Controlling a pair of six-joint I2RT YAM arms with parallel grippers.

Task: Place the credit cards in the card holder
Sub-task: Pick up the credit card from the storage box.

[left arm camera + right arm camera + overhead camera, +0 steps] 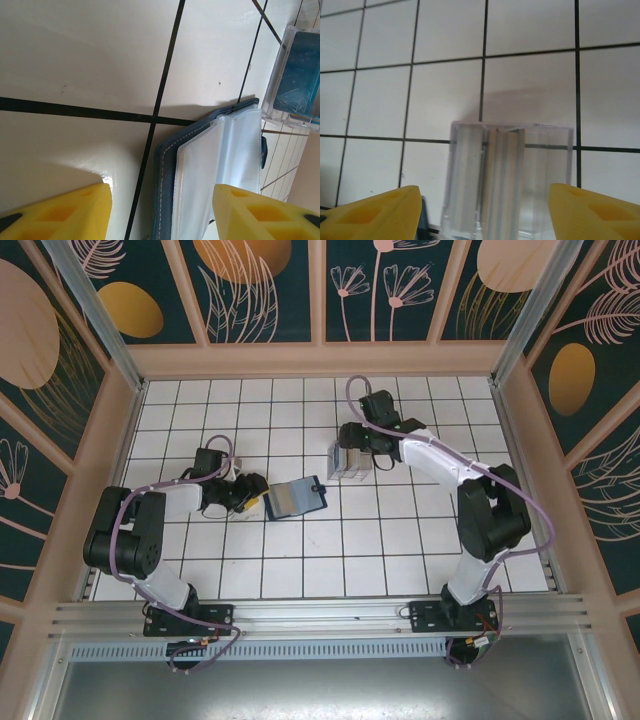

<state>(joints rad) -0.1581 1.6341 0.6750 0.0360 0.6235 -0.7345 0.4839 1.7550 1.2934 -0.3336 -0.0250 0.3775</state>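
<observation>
My left hand (252,500), spread wide, sits just left of the open dark navy folding card holder (296,497) on the white tiled worktop (400,540). My right hand (350,448) is nearer the cards. It is also wide, facing the clear plastic slotted rack (348,464) with the thin plastic credit cards (506,175) upright inside.

A clear slotted rack (348,462) stands upright near the middle of a white-tiled table (300,560), sitting across one of the dark grout lines of its regular grid. Wood-framed panels (265,290) in deep teal, printed with pale leaves, flowers and orange ovals, wall in three sides. Aluminium rails (320,615) run along the near edge.
</observation>
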